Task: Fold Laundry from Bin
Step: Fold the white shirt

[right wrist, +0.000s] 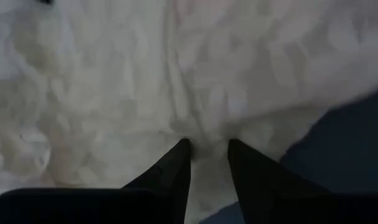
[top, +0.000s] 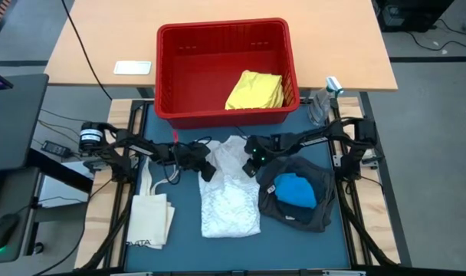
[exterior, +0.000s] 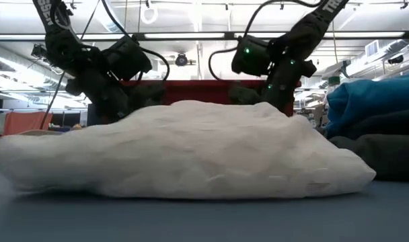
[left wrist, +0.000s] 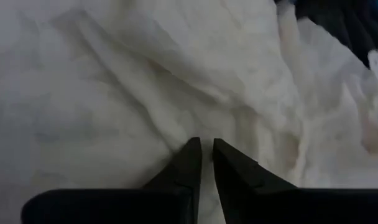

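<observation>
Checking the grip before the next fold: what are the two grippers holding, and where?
Neither holds anything yet; both are part open over the white textured cloth: left gripper over its left side, right gripper over its right.

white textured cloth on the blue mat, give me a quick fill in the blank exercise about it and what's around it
1. The left gripper and right gripper are both part open over the white textured cloth, on the side nearest the ____.
2. The large red slotted plastic bin holds one folded ____ cloth.
3. The bright blue cloth lies on a dark ____ cloth.

Missing words: bin; yellow; grey
</observation>
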### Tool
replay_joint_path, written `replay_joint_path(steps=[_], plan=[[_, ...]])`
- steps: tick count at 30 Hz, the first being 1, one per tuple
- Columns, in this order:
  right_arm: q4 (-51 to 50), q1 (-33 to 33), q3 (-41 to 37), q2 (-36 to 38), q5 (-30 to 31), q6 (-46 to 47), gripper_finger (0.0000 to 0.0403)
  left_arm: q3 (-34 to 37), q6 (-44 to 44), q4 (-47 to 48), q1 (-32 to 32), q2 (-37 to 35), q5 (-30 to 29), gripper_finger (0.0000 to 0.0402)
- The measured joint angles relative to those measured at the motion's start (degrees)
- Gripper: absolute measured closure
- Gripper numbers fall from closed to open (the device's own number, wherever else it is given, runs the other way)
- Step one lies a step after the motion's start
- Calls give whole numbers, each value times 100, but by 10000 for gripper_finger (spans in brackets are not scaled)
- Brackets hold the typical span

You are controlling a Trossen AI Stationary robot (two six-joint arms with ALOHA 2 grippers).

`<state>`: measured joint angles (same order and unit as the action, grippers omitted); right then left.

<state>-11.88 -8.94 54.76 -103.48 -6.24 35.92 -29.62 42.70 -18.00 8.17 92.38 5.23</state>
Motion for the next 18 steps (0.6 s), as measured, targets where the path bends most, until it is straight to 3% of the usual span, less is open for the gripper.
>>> replay_joint_path(steps=[5, 10, 18], plan=[[-301, -138, -17, 304, -442, -38, 281, 41, 38, 44, 90, -256, -43, 358], [-56, -45, -13, 935, -664, -248, 281, 46, -32, 177, 133, -971, -89, 379], [728, 690, -11, 1722, -697, -2798, 281, 41, -1113, 280, 33, -2434, -142, 366]])
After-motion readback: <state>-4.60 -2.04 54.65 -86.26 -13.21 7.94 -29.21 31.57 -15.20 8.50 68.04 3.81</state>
